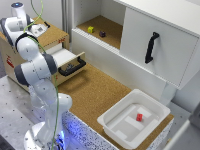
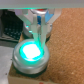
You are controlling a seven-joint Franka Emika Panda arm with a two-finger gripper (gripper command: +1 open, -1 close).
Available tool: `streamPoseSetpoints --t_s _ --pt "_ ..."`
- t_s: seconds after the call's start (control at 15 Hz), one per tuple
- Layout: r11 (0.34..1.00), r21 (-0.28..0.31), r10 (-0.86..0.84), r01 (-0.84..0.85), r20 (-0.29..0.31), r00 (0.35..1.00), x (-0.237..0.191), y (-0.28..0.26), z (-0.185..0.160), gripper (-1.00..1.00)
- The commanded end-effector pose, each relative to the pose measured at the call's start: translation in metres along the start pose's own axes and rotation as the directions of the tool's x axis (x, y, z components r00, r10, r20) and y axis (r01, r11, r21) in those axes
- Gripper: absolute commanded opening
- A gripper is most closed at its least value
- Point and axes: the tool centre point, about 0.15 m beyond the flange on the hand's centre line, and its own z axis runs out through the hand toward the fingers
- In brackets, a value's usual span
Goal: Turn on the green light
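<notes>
The green light [image 2: 31, 51] is a round button in a grey ring, and it glows bright green in the wrist view. My gripper [image 2: 42, 39] sits right over it, its two fingers close together with the tips at the button's far edge, holding nothing. In the exterior view the button [image 1: 36, 30] is a pale green spot on top of the wooden box [image 1: 52, 36] at the exterior view's left. The arm's hand [image 1: 12, 25] hangs over that box. The fingertips are hard to make out in that view.
An open drawer with a black handle [image 1: 73, 66] juts out below the box. A white cabinet with a black door handle [image 1: 151, 47] holds a yellow block [image 1: 90, 29] and a dark block [image 1: 102, 34]. A white bin [image 1: 114, 114] contains a red block [image 1: 139, 117].
</notes>
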Motion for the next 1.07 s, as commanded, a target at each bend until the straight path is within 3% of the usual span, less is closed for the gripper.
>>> streamPoseSetpoints --t_s 0.0,0.6,1.0 --pt "0.999 -0.005 0.032 -0.032 0.011 0.999 -0.011 0.016 -0.038 1.0" --pt "0.998 0.021 0.066 -0.067 0.044 0.997 -0.036 0.014 -0.025 1.0" --pt "0.984 0.018 0.178 -0.18 0.066 0.982 -0.065 0.027 -0.015 1.0"
